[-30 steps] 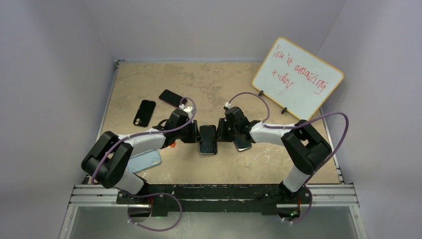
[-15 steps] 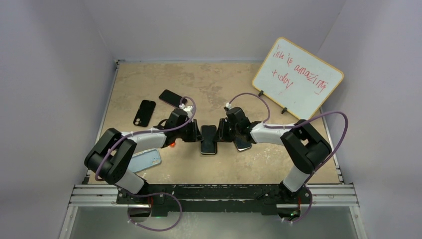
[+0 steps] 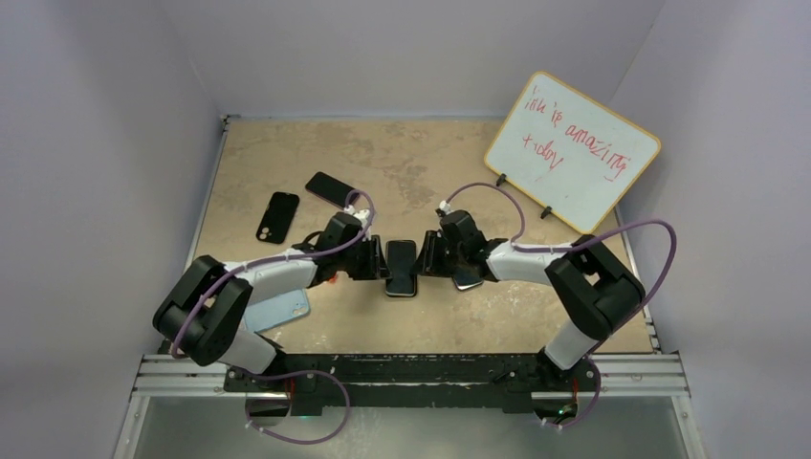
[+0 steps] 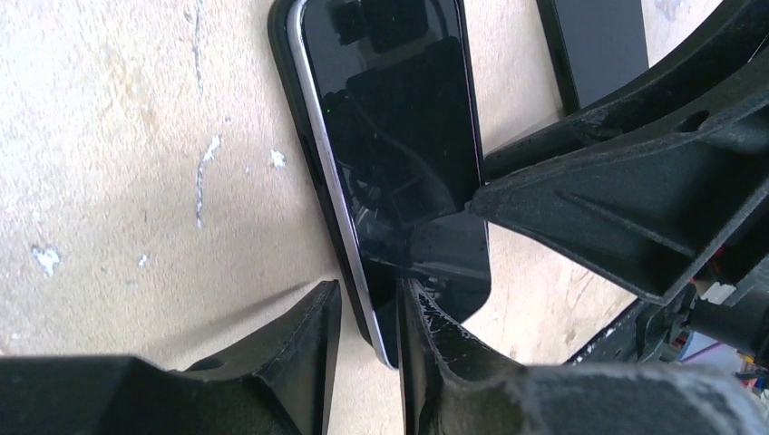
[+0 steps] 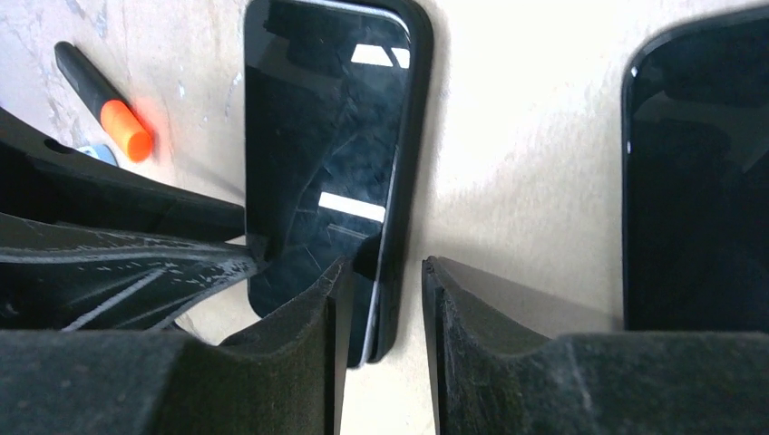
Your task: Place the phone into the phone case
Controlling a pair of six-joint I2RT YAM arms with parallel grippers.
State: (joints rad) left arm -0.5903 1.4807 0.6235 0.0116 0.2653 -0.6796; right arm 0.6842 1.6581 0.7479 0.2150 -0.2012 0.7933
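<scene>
The phone (image 3: 401, 268), black-screened with a silver edge, lies mid-table in a black phone case (image 5: 417, 136). Its silver edge shows above the case rim near the closer end. My left gripper (image 3: 376, 260) is at its left side. In the left wrist view that gripper (image 4: 369, 290) is open and straddles the phone's (image 4: 390, 127) edge, one finger on the screen and the other on the table, clear of the case. My right gripper (image 3: 427, 256) is at the phone's right side. That gripper (image 5: 387, 267) is also open, astride the phone's (image 5: 317, 136) other edge.
A second dark phone (image 3: 467, 277) lies under the right wrist. A black case (image 3: 277, 216) and another phone (image 3: 331, 186) lie back left. A light blue case (image 3: 282, 308) sits under the left arm beside an orange-tipped marker (image 5: 113, 113). A whiteboard (image 3: 572, 148) leans back right.
Both grippers have widened slightly at the phone's two sides. The phone stays in the same spot.
</scene>
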